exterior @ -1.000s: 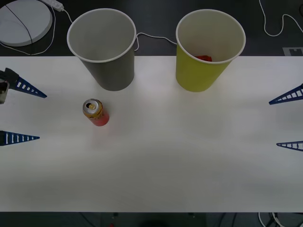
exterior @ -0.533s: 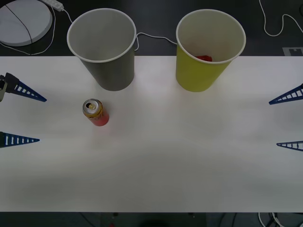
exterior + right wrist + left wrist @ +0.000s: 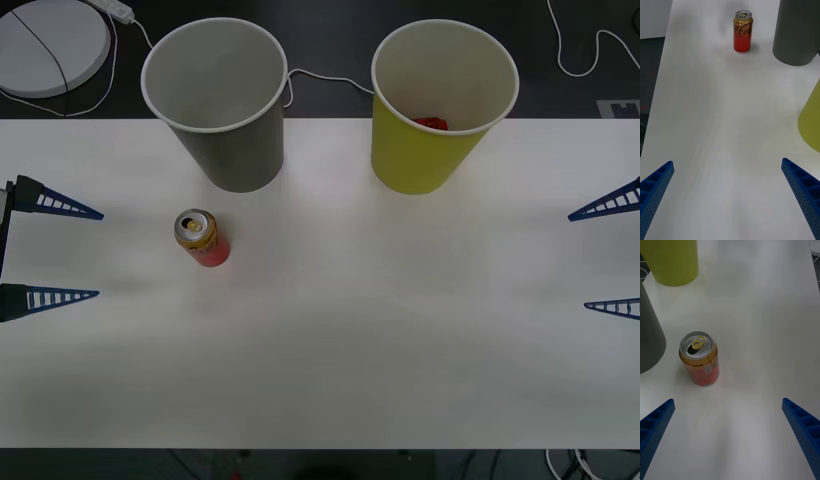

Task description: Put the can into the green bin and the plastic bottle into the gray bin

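The can point(image 3: 202, 238) stands upright on the white table point(image 3: 400, 350), just in front of the gray bin point(image 3: 222, 110). The green bin point(image 3: 440, 110) stands to the right of the gray one, with something red point(image 3: 432, 123) lying inside it. My left gripper point(image 3: 99, 254) is open at the table's left edge, level with the can and apart from it. In the left wrist view the can point(image 3: 700, 363) lies ahead of the open left gripper point(image 3: 728, 401), beside the gray bin point(image 3: 649, 341). My right gripper point(image 3: 578, 261) waits open at the right edge. The plastic bottle is out of view.
A white round disc point(image 3: 50, 45) and white cables point(image 3: 320, 78) lie on the dark floor behind the table. In the right wrist view the can point(image 3: 742, 31) and gray bin point(image 3: 797, 33) are far off, and the green bin point(image 3: 811, 123) is close by.
My left gripper has shifted slightly right, toward the can, and its fingers have levelled. The can, both bins and the right gripper have not moved.
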`<action>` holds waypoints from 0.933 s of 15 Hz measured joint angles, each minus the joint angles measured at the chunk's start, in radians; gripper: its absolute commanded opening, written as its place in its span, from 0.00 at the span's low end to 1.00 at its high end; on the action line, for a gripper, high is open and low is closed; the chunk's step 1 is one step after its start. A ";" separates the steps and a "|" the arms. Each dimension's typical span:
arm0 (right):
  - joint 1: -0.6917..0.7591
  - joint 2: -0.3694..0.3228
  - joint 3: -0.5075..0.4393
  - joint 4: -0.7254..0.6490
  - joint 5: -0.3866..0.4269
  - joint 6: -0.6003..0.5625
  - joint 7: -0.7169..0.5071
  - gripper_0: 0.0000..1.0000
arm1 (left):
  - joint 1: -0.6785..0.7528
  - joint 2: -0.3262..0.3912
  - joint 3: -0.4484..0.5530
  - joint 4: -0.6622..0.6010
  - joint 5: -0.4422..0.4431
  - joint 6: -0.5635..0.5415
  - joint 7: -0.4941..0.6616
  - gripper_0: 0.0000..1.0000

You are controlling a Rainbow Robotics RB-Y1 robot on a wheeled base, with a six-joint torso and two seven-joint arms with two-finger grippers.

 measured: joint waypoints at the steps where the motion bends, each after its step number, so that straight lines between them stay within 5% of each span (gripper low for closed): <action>1: 0.000 0.000 0.000 0.000 0.000 0.000 0.000 1.00 | 0.000 -0.001 -0.024 0.033 0.030 0.019 -0.045 1.00; 7: 0.000 0.000 0.000 0.000 0.000 0.000 0.000 1.00 | -0.001 -0.048 -0.133 0.227 0.207 0.090 -0.290 1.00; 14: 0.000 0.000 0.000 0.000 0.000 0.000 0.000 1.00 | -0.050 -0.190 -0.136 0.450 0.266 0.073 -0.479 1.00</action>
